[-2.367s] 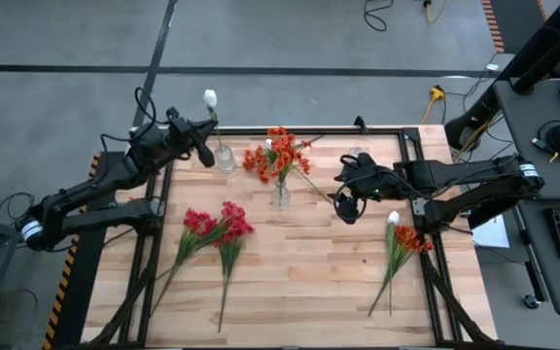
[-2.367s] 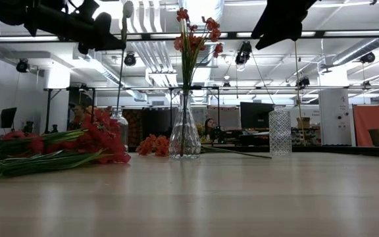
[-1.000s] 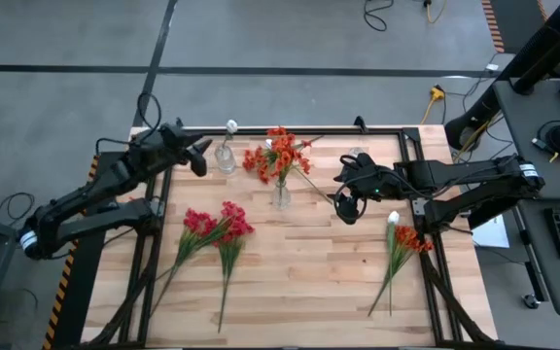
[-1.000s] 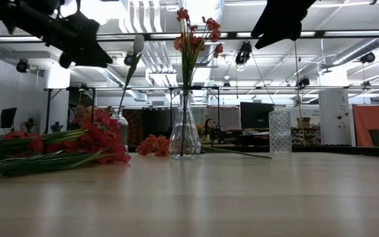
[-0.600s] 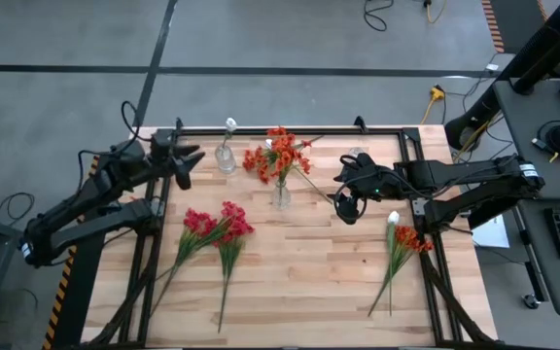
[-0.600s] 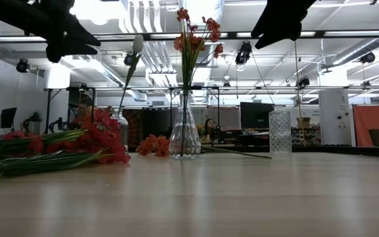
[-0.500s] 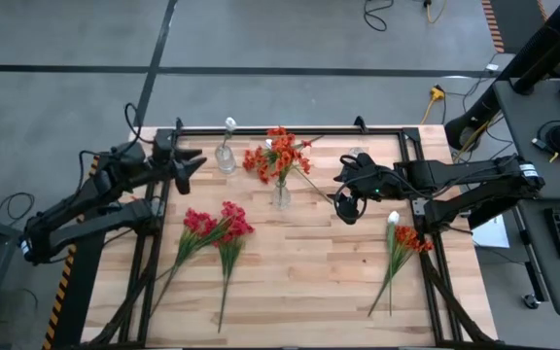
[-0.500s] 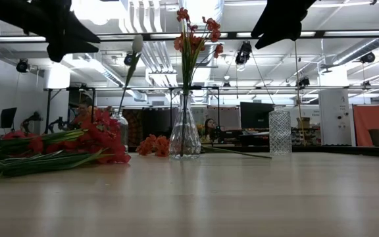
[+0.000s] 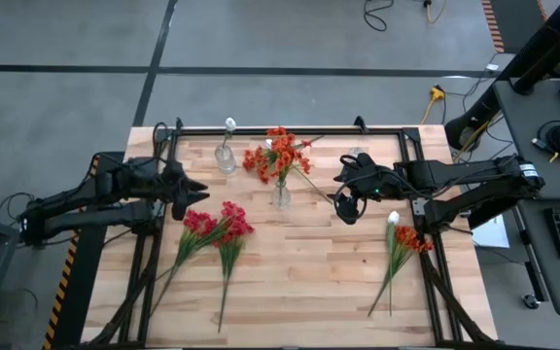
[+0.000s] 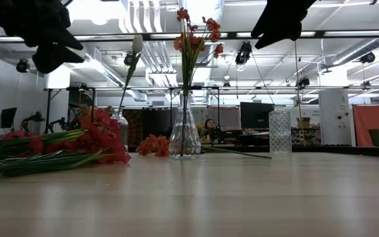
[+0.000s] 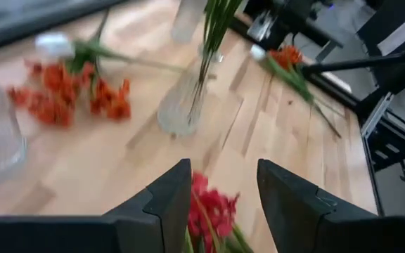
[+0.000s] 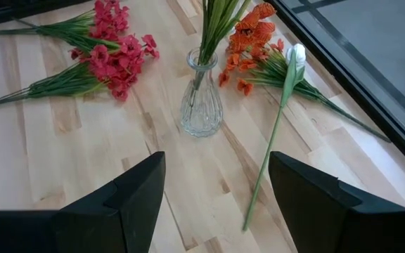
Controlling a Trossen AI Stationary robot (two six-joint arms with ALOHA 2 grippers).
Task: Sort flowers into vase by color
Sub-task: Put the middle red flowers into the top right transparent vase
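Sorting is partly done, by my read: orange sprays stand in the middle glass vase, far centre of the table; one white bloom on a long stem leans in the left vase, far left; the ribbed right vase near the far right edge shows nothing in it.

Left to do, largest group first: two red sprays lie flat near left, stems pointing toward the near edge; a mixed bunch on the right, orange blooms with a white bud at its far tip, lies flat on the wood; another orange spray lies on the table just behind the middle vase, with a loose white tulip beside it, stem running toward the right arm.

Left gripper hovers above the table just far-left of the red blooms, fingers parted, nothing between them; red flowers show right under the gap in the left wrist view. Right gripper hangs right of the middle vase, jaws wide apart and empty.

Flowers look artificial: thin green stems, dense small blooms in red and orange, single pale buds for white; likely light and floppy, easy to snag on a vase rim.
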